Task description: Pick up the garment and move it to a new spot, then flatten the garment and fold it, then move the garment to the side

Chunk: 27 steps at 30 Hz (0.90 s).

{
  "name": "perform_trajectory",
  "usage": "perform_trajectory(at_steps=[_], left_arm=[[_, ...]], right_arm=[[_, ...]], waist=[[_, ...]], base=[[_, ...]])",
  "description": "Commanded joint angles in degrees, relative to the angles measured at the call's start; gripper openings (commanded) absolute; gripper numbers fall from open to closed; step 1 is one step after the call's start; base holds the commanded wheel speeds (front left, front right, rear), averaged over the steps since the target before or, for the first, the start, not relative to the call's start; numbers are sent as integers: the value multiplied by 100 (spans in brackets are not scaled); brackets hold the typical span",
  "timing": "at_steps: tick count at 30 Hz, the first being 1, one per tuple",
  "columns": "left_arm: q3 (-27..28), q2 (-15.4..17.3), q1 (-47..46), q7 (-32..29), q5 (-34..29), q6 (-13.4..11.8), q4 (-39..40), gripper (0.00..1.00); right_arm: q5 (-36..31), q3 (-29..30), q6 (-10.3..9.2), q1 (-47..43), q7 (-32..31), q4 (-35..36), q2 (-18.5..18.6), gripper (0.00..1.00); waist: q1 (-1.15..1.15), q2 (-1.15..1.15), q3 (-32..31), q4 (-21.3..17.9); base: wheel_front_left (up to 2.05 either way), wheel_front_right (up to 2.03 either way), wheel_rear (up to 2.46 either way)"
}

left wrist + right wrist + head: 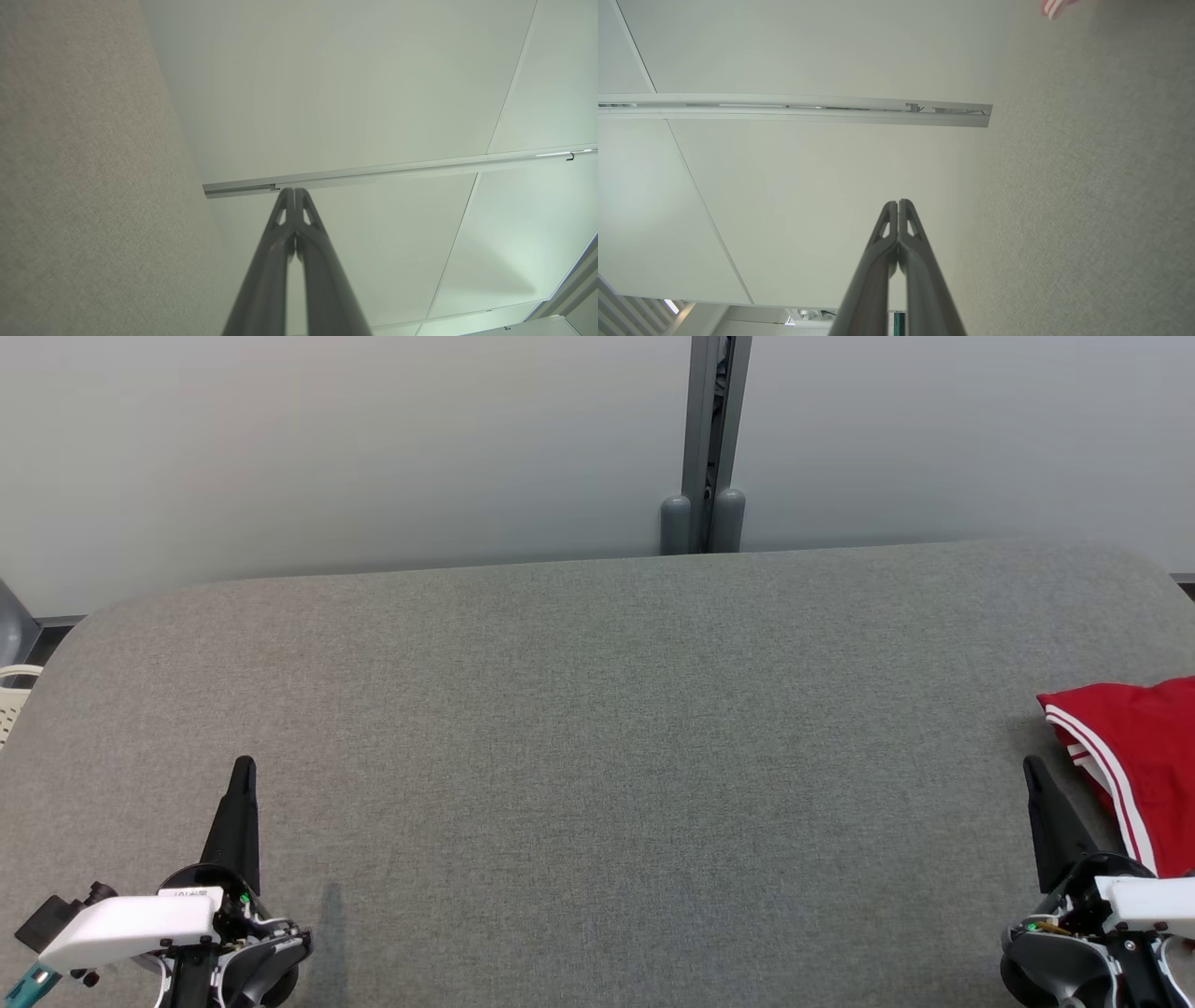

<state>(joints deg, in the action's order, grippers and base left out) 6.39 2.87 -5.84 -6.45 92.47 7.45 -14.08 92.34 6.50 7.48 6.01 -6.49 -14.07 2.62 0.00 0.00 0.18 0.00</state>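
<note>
Garment [1134, 756], red with white stripes along its edge, lies at the far right of the grey counter [560, 728]. The head view's border cuts it off, and it sits just beside and beyond the right gripper [1032, 767]. A sliver of it also shows at the top of the right wrist view [1052, 7]. Both grippers are clenched on nothing. The right wrist view shows its two dark fingers pressed tip to tip, and the left gripper [245, 765], well apart at the counter's left, shows its fingers likewise together in the left wrist view. Both sit low at the near edge, pointing away from the robot. Whether the cloth is crumpled, flat or folded I cannot tell, since most of it is out of frame. The scene fits two stages: cloth waiting at the side to be carried to the middle, or cloth folded and set aside with the arms parked. So no single move can be urged. In my judgement, any handling would fall to the right arm as the nearer one, and its fingers would have to part before a grip. The wide bare middle of the counter gives room for spreading.
</note>
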Motion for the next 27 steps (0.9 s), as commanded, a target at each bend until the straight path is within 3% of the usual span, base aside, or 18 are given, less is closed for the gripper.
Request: perform_trajectory(at_steps=[1, 27], left_arm=[[24, 13, -84, -7, 12, 30, -4, 0], [32, 9, -85, -12, 2, 30, -3, 0]], right_arm=[[12, 12, 2, 54, -16, -10, 48, 0], [14, 10, 2, 44, -15, -10, 48, 0]], waist=[[0, 0, 0, 0], [0, 0, 0, 0]], base=[[0, 0, 0], [0, 0, 0]])
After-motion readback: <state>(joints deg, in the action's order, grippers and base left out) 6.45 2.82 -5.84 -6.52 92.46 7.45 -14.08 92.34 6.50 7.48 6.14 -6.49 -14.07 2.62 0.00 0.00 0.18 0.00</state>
